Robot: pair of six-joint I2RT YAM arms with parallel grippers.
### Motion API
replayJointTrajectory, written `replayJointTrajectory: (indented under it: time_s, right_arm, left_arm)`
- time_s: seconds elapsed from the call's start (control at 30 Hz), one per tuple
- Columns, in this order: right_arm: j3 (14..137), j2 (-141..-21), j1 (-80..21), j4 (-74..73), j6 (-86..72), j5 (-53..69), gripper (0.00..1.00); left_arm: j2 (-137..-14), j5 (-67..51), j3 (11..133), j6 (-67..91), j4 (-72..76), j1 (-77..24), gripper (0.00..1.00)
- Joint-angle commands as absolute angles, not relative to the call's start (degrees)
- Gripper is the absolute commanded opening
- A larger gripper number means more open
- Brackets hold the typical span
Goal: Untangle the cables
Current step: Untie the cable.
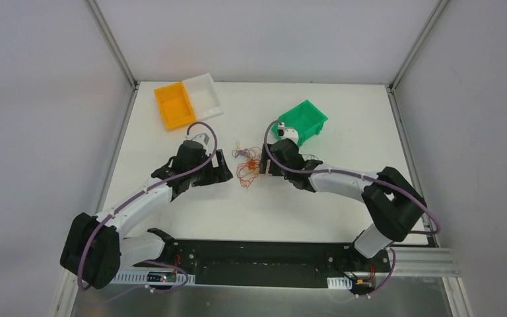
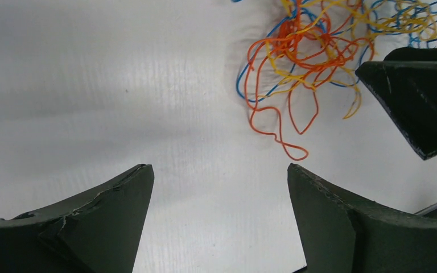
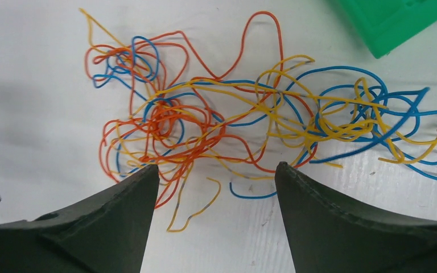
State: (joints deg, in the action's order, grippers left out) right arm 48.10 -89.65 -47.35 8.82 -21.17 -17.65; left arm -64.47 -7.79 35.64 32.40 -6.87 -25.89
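Observation:
The cables [image 1: 245,168] are thin orange, yellow and blue wires in one tangled clump on the white table. My left gripper [image 1: 230,167] is open and empty just left of the clump. In the left wrist view its jaws [image 2: 219,170] stand wide apart over bare table, with the cables [image 2: 307,48] ahead to the upper right. My right gripper [image 1: 263,165] is open at the clump's front middle. In the right wrist view its open jaws [image 3: 216,170] reach the near fringe of the cables [image 3: 168,122], and a few loose strand ends lie between the fingers.
A green bin [image 1: 302,121] stands just behind the right gripper and shows in the right wrist view [image 3: 398,17]. An orange bin [image 1: 175,105] and a white bin [image 1: 202,97] sit at the back left. One right finger [image 2: 421,96] shows in the left wrist view.

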Motion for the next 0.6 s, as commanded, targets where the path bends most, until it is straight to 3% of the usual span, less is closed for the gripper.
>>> replayJointTrajectory:
  time_s: [0.0, 0.4, 0.57]
  right_arm:
    - [53.01, -94.69, -47.0, 2.46, -23.73, -15.54, 0.78]
    - [49.79, -96.43, -48.52, 14.01, -27.33, 2.23, 0.76]
    - [47.18, -92.77, -49.52, 17.67, -25.54, 1.81, 0.75]
  left_arm:
    - [-65.4, -6.79, 34.26, 36.47, -8.59, -26.15, 0.9]
    - [-78.51, -10.15, 39.33, 37.03, -3.05, -26.02, 0.84]
    - [-81.37, -12.57, 41.69, 36.78, -1.73, -26.1, 0.82]
